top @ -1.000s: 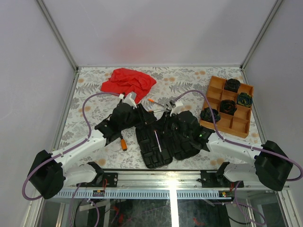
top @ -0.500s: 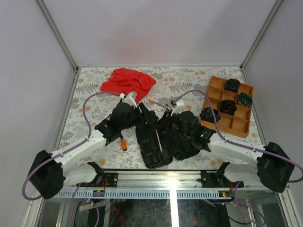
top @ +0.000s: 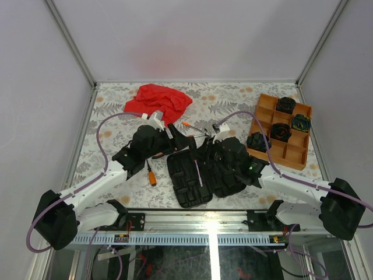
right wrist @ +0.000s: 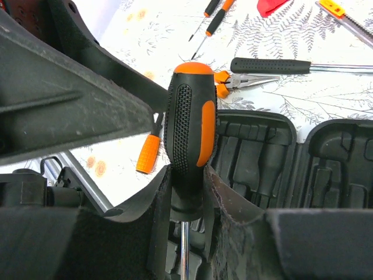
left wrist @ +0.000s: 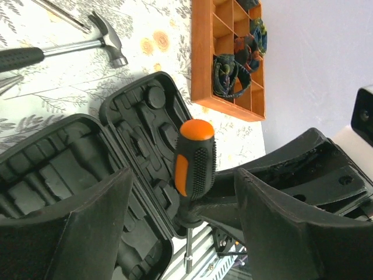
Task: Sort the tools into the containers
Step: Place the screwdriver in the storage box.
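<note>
My right gripper [right wrist: 185,201] is shut on the neck of an orange-and-black screwdriver [right wrist: 189,119], holding it upright over the open black tool case [right wrist: 291,151]. In the top view the screwdriver's shaft [top: 198,173] lies over the case [top: 189,186]. My left gripper [left wrist: 183,230] is open, its fingers [left wrist: 76,233] wide on either side of the screwdriver handle [left wrist: 195,154] without touching it. The hammer [left wrist: 87,46], pliers [right wrist: 239,79] and two small screwdrivers [right wrist: 215,17] lie on the table beyond the case. The orange tray [top: 274,149] at the right holds several dark coiled bundles [top: 281,132].
A red cloth [top: 157,99] lies at the back left. A loose orange handle [top: 152,178] rests on the table left of the case. A yellow-tipped tool [right wrist: 344,14] lies beyond the hammer. Both arms crowd the space above the case.
My left gripper has opened, let go of the screwdriver handle and drawn back slightly to the left. The right gripper keeps hold of the screwdriver over the case.
</note>
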